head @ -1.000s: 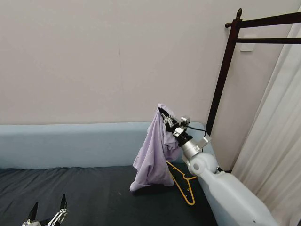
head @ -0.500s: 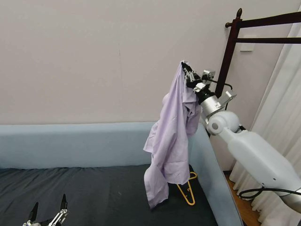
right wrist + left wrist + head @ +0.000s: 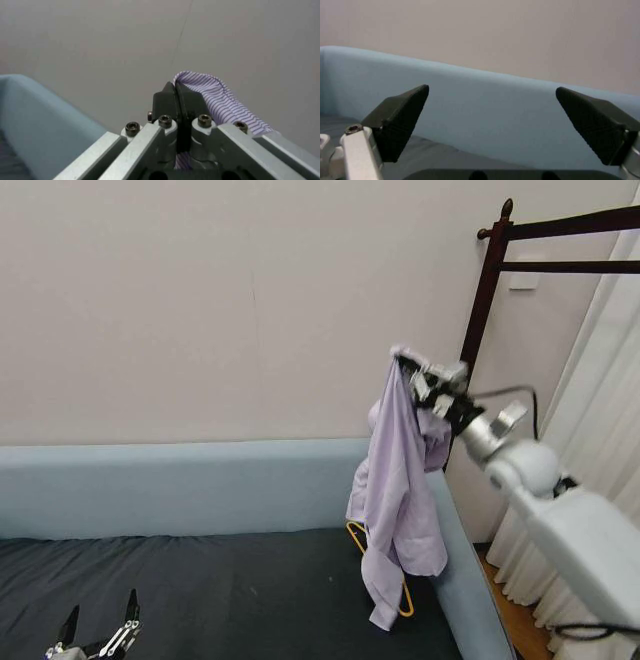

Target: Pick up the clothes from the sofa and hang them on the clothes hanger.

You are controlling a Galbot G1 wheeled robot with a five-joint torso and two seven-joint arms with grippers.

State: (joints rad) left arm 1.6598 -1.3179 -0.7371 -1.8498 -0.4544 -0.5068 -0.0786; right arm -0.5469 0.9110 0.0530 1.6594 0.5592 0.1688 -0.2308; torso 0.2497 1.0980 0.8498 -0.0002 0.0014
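Right gripper (image 3: pixel 412 370), fingers (image 3: pixel 165 100) pinching the shirt (image 3: pixel 398 480) beside the rack (image 3: pixel 484 300), likely will next open over the sofa; left gripper (image 3: pixel 98 636) waits open, well away.

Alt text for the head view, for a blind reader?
The right gripper holds a lilac shirt aloft beside the dark wooden clothes rack, above the end of the pale blue sofa, where a yellow wire hanger lies. The left gripper hangs open, low.
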